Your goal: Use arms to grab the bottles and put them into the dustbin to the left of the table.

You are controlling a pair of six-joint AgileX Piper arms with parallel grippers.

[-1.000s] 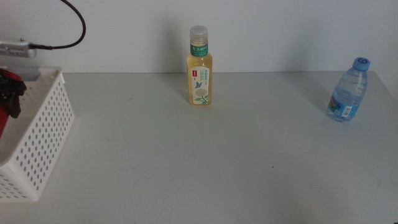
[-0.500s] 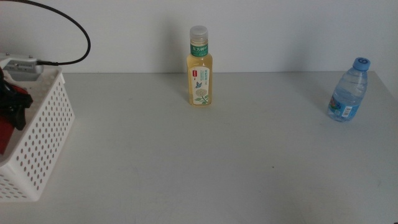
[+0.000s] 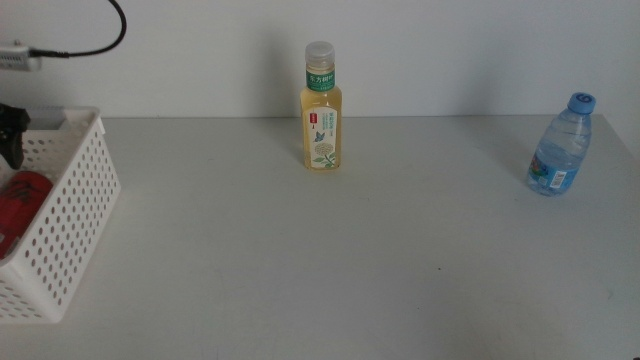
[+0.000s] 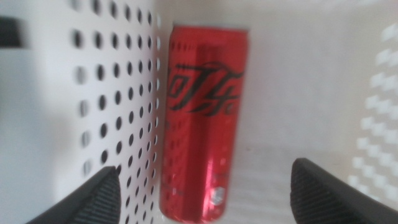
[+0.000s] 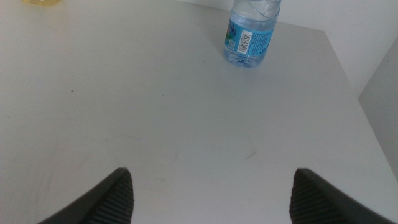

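Observation:
The red slim can [image 3: 22, 198] lies on its side inside the white perforated dustbin [image 3: 75, 215] at the table's left edge; the left wrist view shows the can [image 4: 204, 121] lying against the bin's wall. My left gripper [image 4: 205, 193] is open and empty above the can; in the middle view it shows as a dark piece [image 3: 12, 130] over the bin. The yellowish tea bottle [image 3: 321, 108] stands upright at the back middle. The clear blue-capped water bottle [image 3: 560, 146] stands at the far right and also shows in the right wrist view [image 5: 252, 31]. My right gripper [image 5: 211, 193] is open, low over the table.
The light grey tabletop [image 3: 330, 260] runs wide between bin and bottles. A black cable [image 3: 105, 40] loops above the bin at the upper left. A white wall stands behind the table.
The left gripper has risen and drawn back to the left over the bin. The red can, held in the gripper before, now lies free on the bin's floor.

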